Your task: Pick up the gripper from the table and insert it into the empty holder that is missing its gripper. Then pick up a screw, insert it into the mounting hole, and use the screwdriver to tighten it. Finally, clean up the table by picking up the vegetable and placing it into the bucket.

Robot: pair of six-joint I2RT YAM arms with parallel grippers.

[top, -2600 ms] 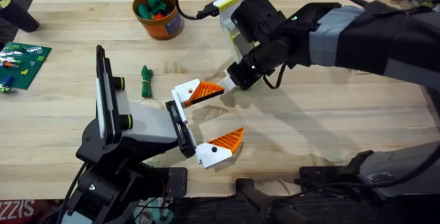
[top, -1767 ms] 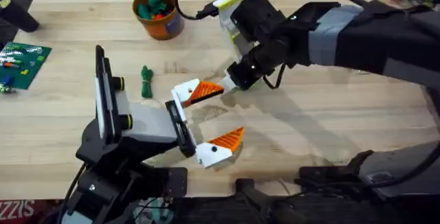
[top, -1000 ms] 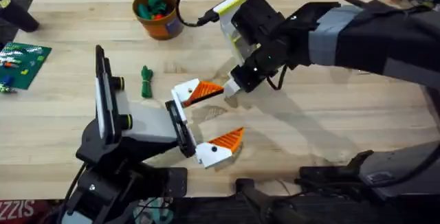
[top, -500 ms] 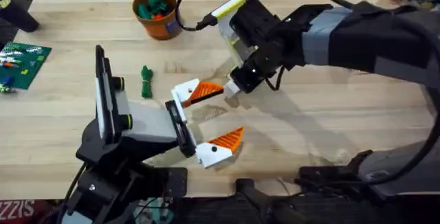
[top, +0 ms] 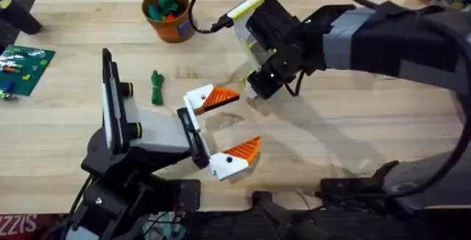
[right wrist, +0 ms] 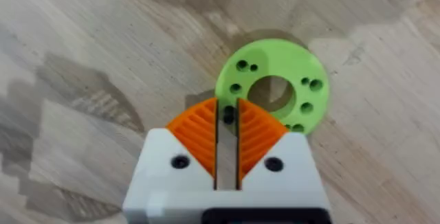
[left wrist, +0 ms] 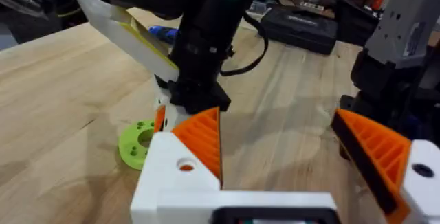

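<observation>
orange pads of the right gripper [right wrist: 227, 124] are pressed nearly together on nothing, tips down over a green ring-shaped disc [right wrist: 282, 86], arm reaching across the table [top: 368, 122]. the left gripper [left wrist: 289, 148] stands open; the gripper [top: 210, 98] sits at the holder [top: 190, 133].

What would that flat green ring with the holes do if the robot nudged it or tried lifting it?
The green ring lies flat on the table, so a nudge would probably slide it rather than roll it. It looks like thin, stiff plastic, so it is likely light. Because it lies so low, its edge may be hard to pinch.
</observation>
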